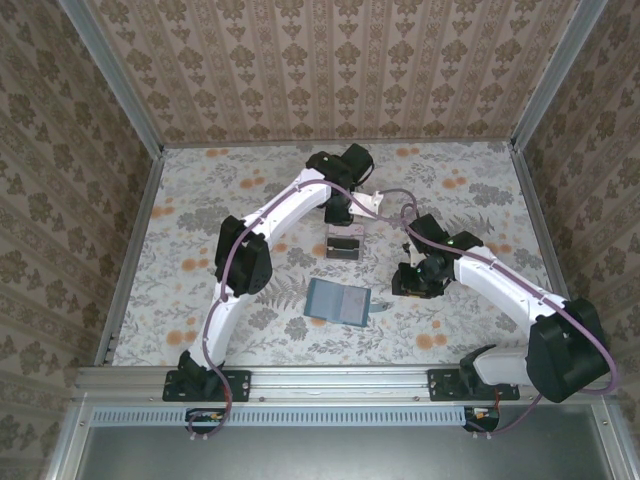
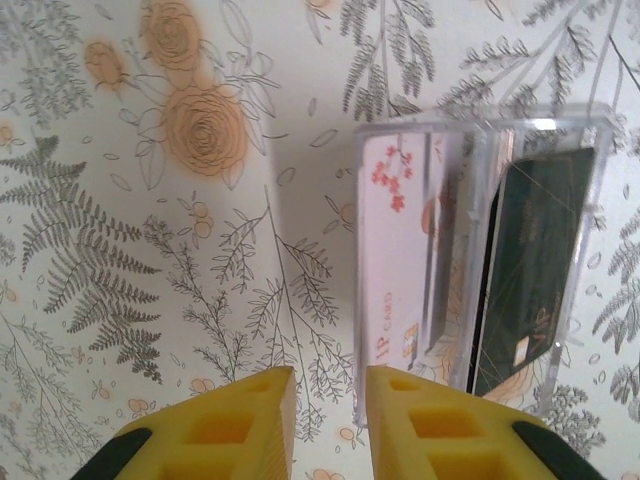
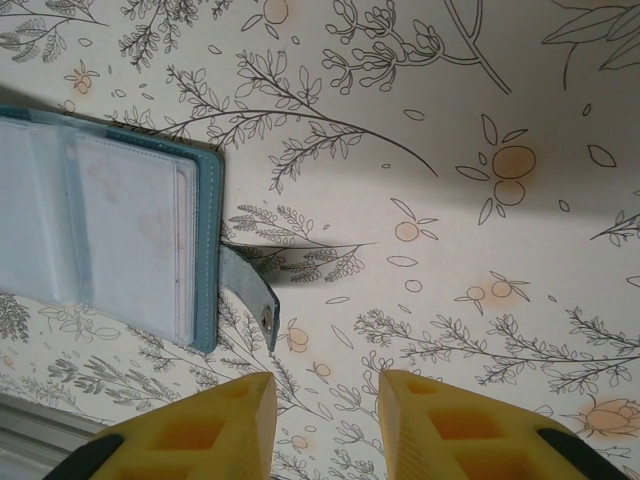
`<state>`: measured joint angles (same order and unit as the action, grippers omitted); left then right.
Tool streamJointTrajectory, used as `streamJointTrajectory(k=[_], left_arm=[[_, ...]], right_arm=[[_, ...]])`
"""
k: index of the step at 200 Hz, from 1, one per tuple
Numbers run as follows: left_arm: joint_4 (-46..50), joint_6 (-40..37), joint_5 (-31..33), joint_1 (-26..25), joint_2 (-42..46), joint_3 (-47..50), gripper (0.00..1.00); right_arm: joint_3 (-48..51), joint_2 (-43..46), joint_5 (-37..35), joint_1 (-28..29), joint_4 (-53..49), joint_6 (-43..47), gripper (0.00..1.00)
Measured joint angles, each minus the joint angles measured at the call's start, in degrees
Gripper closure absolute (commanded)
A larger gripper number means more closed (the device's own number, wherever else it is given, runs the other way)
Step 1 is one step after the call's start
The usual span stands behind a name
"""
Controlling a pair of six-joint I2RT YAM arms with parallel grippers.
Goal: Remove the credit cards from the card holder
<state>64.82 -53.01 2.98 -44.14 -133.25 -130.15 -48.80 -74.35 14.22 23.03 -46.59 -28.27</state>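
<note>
Floral-print tabletop [image 1: 200,220], patterned wallpaper [image 1: 330,60] all round. Nearest the bases, the teal-blue folding card holder [image 1: 338,302] lies open flat, pale sleeves up. Its snap strap [image 3: 250,295] points toward the right gripper [image 3: 328,385], whose yellow fingers [image 3: 440,420] stand apart and empty, near that strap but clear of it. Further out, a clear plastic tray [image 2: 480,125] holds a pale pink card [image 2: 390,260] and a dark card [image 2: 535,260]. The left gripper [image 2: 328,375] hovers at its far edge, jaws slightly parted, gripping nothing.
</note>
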Motion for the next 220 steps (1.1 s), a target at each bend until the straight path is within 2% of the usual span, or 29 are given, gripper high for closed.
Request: streamJointTrajectory(k=[25,51,63,75,92,123,147,167,192,220], left_arm=[[-3.5,5.7,-0.2,0.2,0.7,2.2,0.75],[-8.7,13.2,-0.6,0.8,4.3,9.2,0.74],[-11.1,16.7,-0.6,1.1,6.6,12.8,0.71],[-13.5,20.8,-0.5,1.3,9.0,16.2,0.62],[-15.6,26.8,-0.1,1.8,12.2,19.4,0.61],[-18.3,38.3,0.0,3.5,16.7,22.7,0.66],[-19.7,47.0,-1.4,6.6,20.4,27.4,0.66],[-20.7,53.2,-3.0,9.3,22.8,31.2,0.71],[-23.8,57.4,-3.2,10.6,26.3,37.2,0.73],[-27.3,60.2,-4.1,9.4,31.4,44.9,0.80]], right_arm=[[1.7,0.0,2.1,0.0,1.9,-0.5,0.66],[4.0,-0.4,5.0,0.0,5.0,-1.9,0.65],[5.2,-1.2,6.4,0.0,6.9,-2.4,0.65],[6.2,-2.1,7.7,0.0,8.5,-3.2,0.65],[7.3,-3.2,9.2,0.0,10.5,-3.8,0.65],[8.9,-4.0,11.6,0.0,13.5,-4.9,0.65],[9.9,-4.6,12.6,0.0,15.8,-5.3,0.65],[10.3,-6.0,13.3,0.0,17.3,-5.7,0.66],[10.6,-7.5,13.5,0.0,18.4,-6.3,0.70],[10.6,-8.5,13.6,0.0,19.6,-6.5,0.79]])
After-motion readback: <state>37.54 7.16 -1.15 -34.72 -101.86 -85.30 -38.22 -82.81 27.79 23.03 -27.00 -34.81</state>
